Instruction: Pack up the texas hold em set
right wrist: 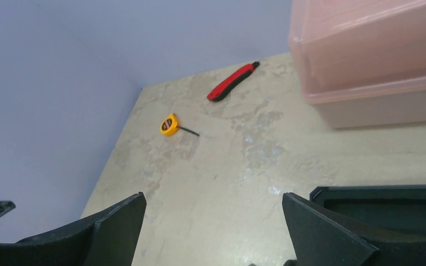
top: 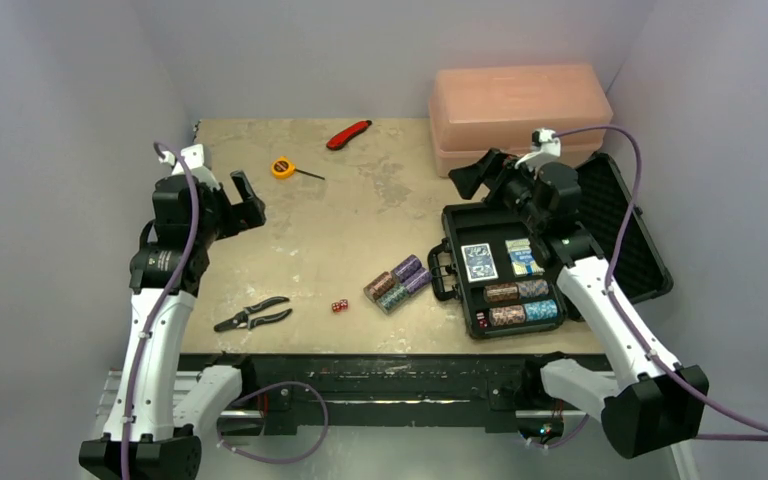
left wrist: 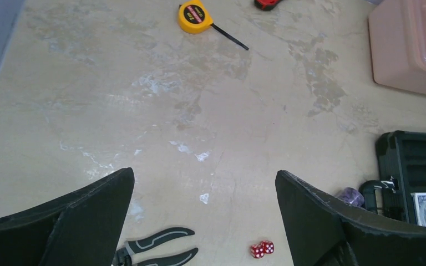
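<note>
The black case (top: 650, 250) of the texas hold em set lies open at the right, lid back. Two blue card decks (top: 479, 262) and chip rolls (top: 520, 303) sit in its foam tray. More chip rolls (top: 398, 281) lie loose on the table left of the case, two showing purple (left wrist: 350, 195). Two red dice (top: 339, 306) (left wrist: 262, 249) rest nearby. My left gripper (top: 245, 200) (left wrist: 204, 177) hangs open and empty over the left side. My right gripper (top: 482, 172) (right wrist: 213, 199) is open and empty above the case's far left corner (right wrist: 383, 200).
Black-handled pliers (top: 252, 314) (left wrist: 158, 249) lie near the front edge. A yellow tape measure (top: 283, 168) (left wrist: 193, 16) (right wrist: 169, 124) and a red utility knife (top: 349, 134) (right wrist: 232, 82) sit at the back. A translucent pink box (top: 518, 108) (right wrist: 366, 50) stands behind the case.
</note>
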Robot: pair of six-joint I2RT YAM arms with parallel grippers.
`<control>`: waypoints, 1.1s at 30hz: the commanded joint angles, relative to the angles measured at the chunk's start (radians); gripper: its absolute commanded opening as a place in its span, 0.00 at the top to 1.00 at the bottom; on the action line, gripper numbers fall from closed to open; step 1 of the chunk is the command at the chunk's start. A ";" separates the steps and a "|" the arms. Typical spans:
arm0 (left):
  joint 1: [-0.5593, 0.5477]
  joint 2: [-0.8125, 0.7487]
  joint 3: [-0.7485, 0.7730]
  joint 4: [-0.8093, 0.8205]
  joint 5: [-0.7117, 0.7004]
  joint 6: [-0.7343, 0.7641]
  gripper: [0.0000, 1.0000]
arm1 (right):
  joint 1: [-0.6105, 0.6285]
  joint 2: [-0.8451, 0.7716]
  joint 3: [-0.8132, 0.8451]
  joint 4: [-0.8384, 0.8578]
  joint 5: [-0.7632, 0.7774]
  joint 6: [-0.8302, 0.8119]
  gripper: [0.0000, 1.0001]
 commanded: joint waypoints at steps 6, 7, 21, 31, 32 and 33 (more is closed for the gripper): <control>-0.108 0.064 0.041 -0.016 0.073 0.068 0.03 | 0.117 0.062 0.087 -0.178 0.057 -0.002 0.01; -0.127 0.069 0.044 -0.021 0.066 0.076 0.03 | 0.134 0.077 0.103 -0.210 0.072 -0.002 0.01; -0.246 0.097 0.048 -0.043 0.063 0.106 0.07 | 0.326 0.280 0.304 -0.463 0.224 -0.011 0.01; -0.256 0.097 0.048 -0.052 0.053 0.110 0.09 | 0.368 0.382 0.383 -0.548 0.256 0.000 0.01; -0.257 0.097 0.048 -0.053 0.048 0.111 0.09 | 0.370 0.392 0.386 -0.555 0.263 0.018 0.01; -0.258 0.097 0.048 -0.055 0.044 0.111 0.09 | 0.374 0.406 0.390 -0.567 0.271 0.039 0.01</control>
